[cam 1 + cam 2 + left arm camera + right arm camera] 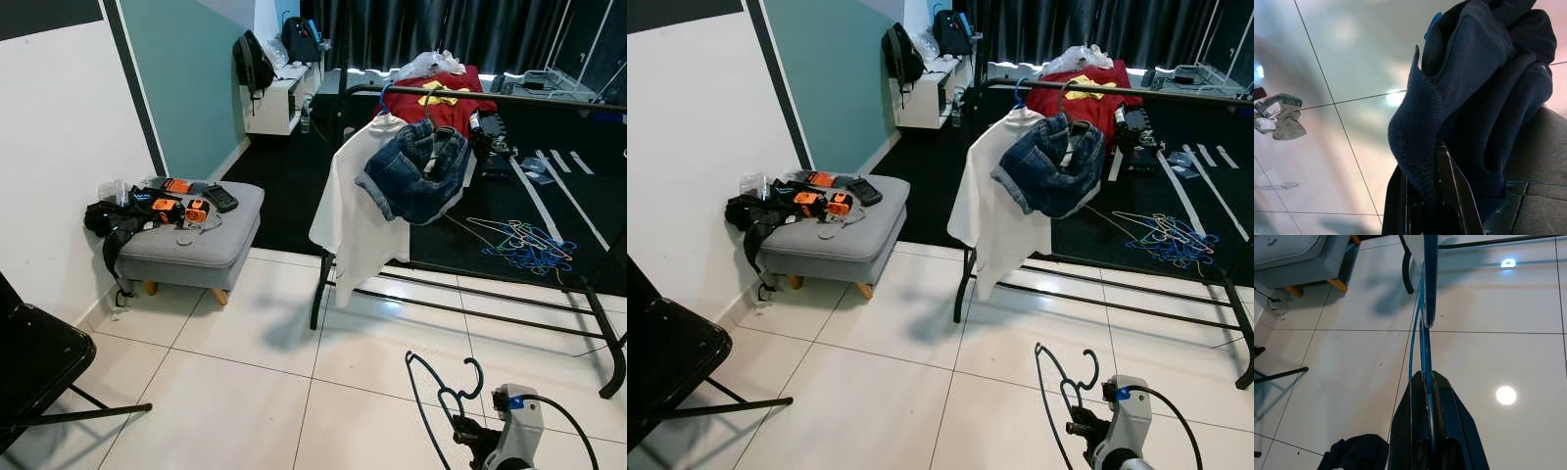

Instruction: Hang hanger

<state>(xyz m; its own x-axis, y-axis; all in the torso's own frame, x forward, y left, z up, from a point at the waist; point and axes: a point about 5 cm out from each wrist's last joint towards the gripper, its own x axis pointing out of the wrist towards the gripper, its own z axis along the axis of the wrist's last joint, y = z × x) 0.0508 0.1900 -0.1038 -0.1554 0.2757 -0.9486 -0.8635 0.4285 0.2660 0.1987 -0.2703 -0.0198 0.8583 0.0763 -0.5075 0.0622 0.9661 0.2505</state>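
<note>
From the head views, the right gripper (468, 431) holds a thin dark-blue wire hanger (441, 392) low over the white tiled floor (245, 392), well short of the black metal clothes rail (490, 96), where a white shirt (353, 211) and blue denim shorts (416, 171) already hang.

Left wrist view: the left gripper (1432, 196) has its jaws clamped on a dark navy knitted garment (1474, 98).

Right wrist view: jaws pinched together on the hanger's wire. Hanging looks yet undone; approach and hooking remain.

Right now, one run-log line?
right gripper: shut on blue hanger | left gripper: shut on dark blue garment | clothes rack: ahead, hanger unhung
</note>
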